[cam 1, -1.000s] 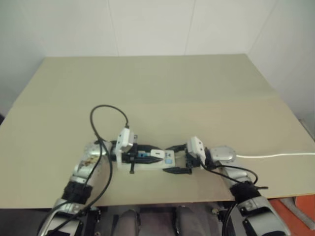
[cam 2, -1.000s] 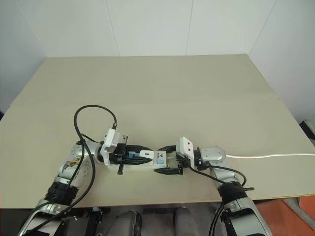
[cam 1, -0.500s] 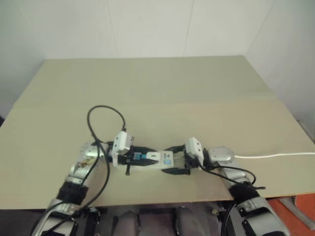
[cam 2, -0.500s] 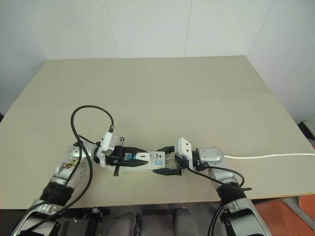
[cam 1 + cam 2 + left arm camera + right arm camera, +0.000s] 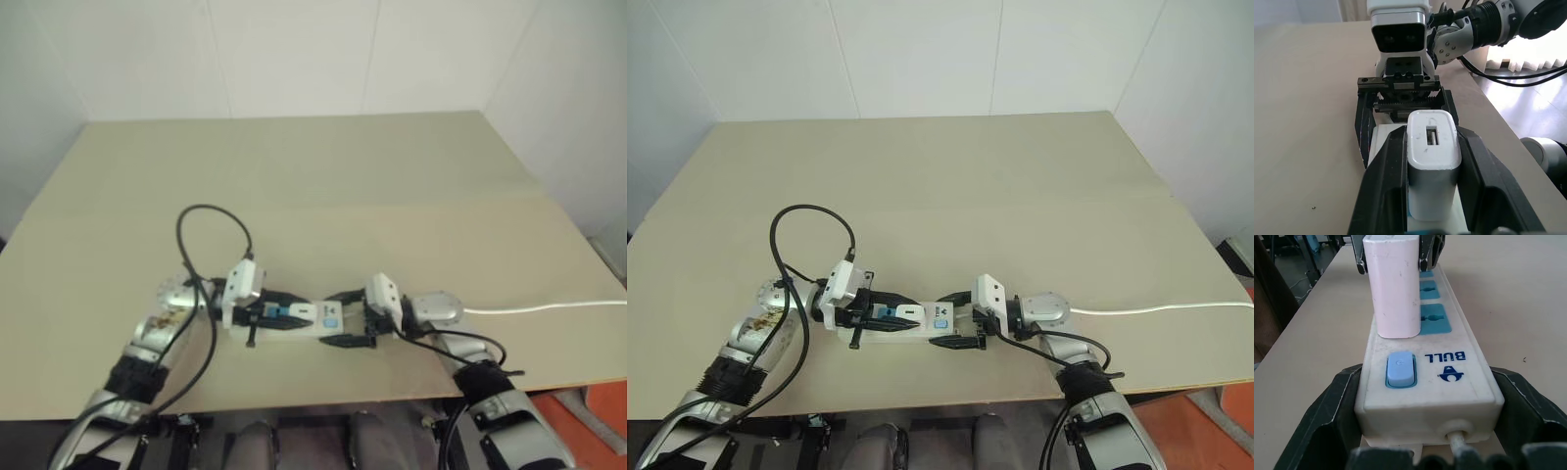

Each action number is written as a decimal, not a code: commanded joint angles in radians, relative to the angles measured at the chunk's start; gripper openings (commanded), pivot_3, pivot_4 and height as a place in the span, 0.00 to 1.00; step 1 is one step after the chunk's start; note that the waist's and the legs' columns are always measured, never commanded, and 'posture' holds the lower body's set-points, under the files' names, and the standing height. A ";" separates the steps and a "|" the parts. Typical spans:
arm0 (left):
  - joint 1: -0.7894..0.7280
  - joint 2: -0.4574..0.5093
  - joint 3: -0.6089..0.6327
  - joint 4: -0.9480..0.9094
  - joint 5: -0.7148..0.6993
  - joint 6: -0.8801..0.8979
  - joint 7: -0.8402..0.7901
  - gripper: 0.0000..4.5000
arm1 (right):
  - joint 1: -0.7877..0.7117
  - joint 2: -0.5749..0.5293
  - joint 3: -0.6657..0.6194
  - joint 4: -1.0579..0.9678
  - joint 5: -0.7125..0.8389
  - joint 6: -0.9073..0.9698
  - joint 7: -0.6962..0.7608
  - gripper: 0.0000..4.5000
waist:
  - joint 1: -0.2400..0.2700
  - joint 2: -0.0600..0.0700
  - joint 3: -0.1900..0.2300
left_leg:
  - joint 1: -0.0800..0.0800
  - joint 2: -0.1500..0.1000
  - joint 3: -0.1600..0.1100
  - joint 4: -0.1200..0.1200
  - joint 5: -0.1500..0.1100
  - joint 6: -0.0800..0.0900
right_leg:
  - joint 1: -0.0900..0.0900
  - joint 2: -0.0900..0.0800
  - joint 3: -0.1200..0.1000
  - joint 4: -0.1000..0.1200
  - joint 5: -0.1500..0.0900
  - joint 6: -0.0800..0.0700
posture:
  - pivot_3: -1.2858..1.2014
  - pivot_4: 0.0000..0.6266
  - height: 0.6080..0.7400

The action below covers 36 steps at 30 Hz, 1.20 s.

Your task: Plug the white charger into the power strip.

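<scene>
Power strip: it was laid flat on the tabletop near the front edge, between the two arms; its long axis was run left to right across the robot's front.
Strip ends: the blue switch and the cord exit were set at the robot's right end; the blue sockets were ranged in a row toward the left end.
Cord: a thin white line was led off along the tabletop to the robot's right.
White charger: it was stood upright on the strip beside the switch, its long axis square to the strip's face, with its slotted end turned up; whether it was seated fully could not be told.
Left gripper: it was pointed toward the robot's right, along the strip; its jaws were closed on the two sides of the charger.
Right gripper: it was pointed toward the robot's left; its jaws were spread wide and set on either side of the strip's switch end, one finger against each long side.
Black cable: it was arched in the air above the table, from the left wrist's camera back along the left arm.
</scene>
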 commanded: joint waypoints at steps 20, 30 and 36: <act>0.063 0.036 0.005 0.030 0.065 0.098 0.009 0.99 | -0.009 -0.028 -0.030 -0.003 -0.001 -0.015 -0.009 0.76 | 0.015 0.002 -0.001 | 0.000 0.000 0.000 -0.003 0.000 0.000 | 0.000 0.000 0.000 -0.002 0.000 0.000 | 0.52 0.24 1.00; 0.001 0.068 0.124 0.017 0.012 0.126 0.004 1.00 | -0.037 -0.029 -0.037 0.030 0.007 -0.018 0.014 0.92 | 0.015 0.002 -0.001 | 0.000 0.000 0.000 -0.003 0.000 0.000 | 0.000 0.000 0.000 -0.003 0.000 0.000 | 0.52 0.24 1.00; 0.010 0.134 0.219 -0.068 -0.063 0.161 -0.026 1.00 | -0.061 -0.054 -0.058 0.042 0.026 -0.010 0.061 0.99 | 0.019 0.002 0.001 | -0.005 -0.001 0.000 -0.004 0.000 0.000 | -0.003 -0.001 -0.001 -0.007 0.000 0.000 | 0.52 0.24 1.00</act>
